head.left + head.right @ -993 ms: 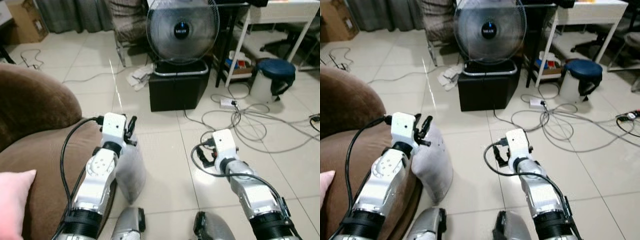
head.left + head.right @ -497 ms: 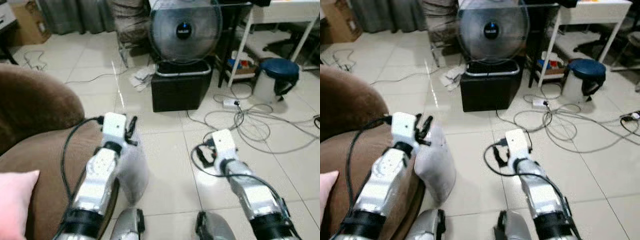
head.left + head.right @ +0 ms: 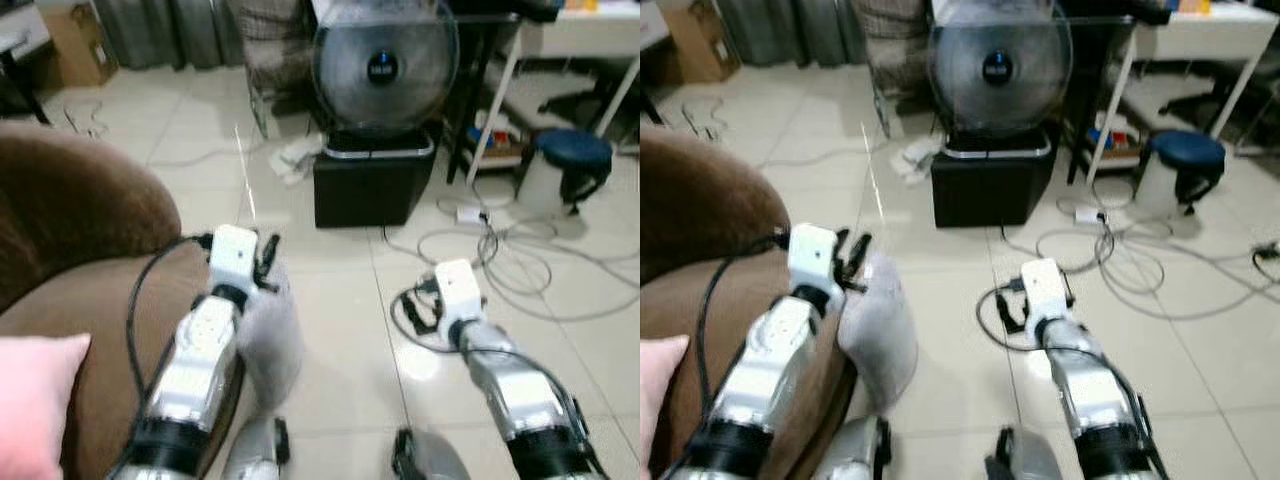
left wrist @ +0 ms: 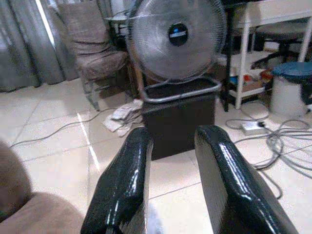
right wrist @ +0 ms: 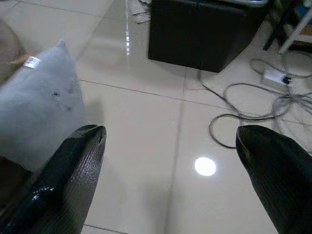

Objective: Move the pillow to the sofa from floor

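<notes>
A grey pillow (image 3: 268,335) hangs upright against the front of the brown sofa (image 3: 80,220), its lower corner near the tiled floor. My left gripper (image 3: 265,258) is at the pillow's top edge, fingers (image 4: 124,180) close together with a strip of pale fabric (image 4: 153,224) low between them, not shut on it. My right gripper (image 5: 170,146) is open wide above bare tiles, to the right of the pillow (image 5: 44,102), and holds nothing. A pink pillow (image 3: 35,400) lies on the sofa seat at the near left.
A standing fan (image 3: 385,70) sits on a black box (image 3: 370,185) straight ahead. Loose cables (image 3: 520,270) lie on the floor at the right, near a blue-topped bin (image 3: 573,160) and a white table (image 3: 590,20). A chair (image 4: 95,53) stands behind.
The whole picture has shifted a little and blurred, so the camera moved. Both arms keep their pose and the grey pillow stays at the left gripper.
</notes>
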`<state>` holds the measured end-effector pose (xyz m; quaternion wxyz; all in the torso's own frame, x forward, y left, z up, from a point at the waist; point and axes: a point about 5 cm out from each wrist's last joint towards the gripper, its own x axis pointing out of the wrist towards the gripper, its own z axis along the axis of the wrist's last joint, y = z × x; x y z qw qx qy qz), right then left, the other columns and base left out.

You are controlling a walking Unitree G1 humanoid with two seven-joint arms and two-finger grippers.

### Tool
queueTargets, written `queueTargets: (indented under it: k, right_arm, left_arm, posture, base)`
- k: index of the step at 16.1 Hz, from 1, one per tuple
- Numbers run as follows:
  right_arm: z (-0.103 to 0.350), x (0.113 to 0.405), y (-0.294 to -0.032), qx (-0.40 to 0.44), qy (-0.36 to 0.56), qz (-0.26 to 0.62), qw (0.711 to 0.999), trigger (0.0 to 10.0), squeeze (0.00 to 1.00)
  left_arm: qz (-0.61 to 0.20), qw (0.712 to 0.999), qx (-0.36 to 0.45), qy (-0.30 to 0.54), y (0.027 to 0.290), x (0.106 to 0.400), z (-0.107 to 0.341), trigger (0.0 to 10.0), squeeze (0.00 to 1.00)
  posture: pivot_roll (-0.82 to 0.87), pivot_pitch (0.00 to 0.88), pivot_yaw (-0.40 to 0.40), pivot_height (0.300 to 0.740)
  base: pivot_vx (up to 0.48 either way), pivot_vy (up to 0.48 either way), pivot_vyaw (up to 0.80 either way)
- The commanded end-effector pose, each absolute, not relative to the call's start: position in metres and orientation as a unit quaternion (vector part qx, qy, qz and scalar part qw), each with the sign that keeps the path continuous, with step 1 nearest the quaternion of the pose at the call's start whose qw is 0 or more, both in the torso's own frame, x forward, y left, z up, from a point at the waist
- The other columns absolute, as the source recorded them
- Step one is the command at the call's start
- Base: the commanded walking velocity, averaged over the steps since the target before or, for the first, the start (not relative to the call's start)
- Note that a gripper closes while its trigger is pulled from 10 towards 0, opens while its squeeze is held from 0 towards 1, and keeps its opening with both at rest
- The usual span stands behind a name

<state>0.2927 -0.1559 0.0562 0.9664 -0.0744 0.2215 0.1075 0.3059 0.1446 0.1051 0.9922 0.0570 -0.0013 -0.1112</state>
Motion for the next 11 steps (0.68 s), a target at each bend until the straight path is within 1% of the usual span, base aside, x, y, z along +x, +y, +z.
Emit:
queueTargets:
  k: [1,11]
  right_arm:
    - [0.0581,0.2944,-0.1517,-0.076,0.219,0.113,0.966,10.0,0.00]
    - [0.0571,0.2942,-0.1510,-0.076,0.219,0.115,0.966,10.0,0.00]
  left_arm:
    - [-0.112,0.992,0.053,-0.001,0.1446,0.3067,0.1059,10.0,0.00]
    - [-0.121,0.991,0.053,-0.002,0.1433,0.3064,0.1058,10.0,0.00]
  posture:
    - [0.05,0.000,0.050,0.621]
    - [0.05,0.000,0.053,0.621]
  base:
    - [0.352,0.000,0.00]
    - [0.353,0.000,0.00]
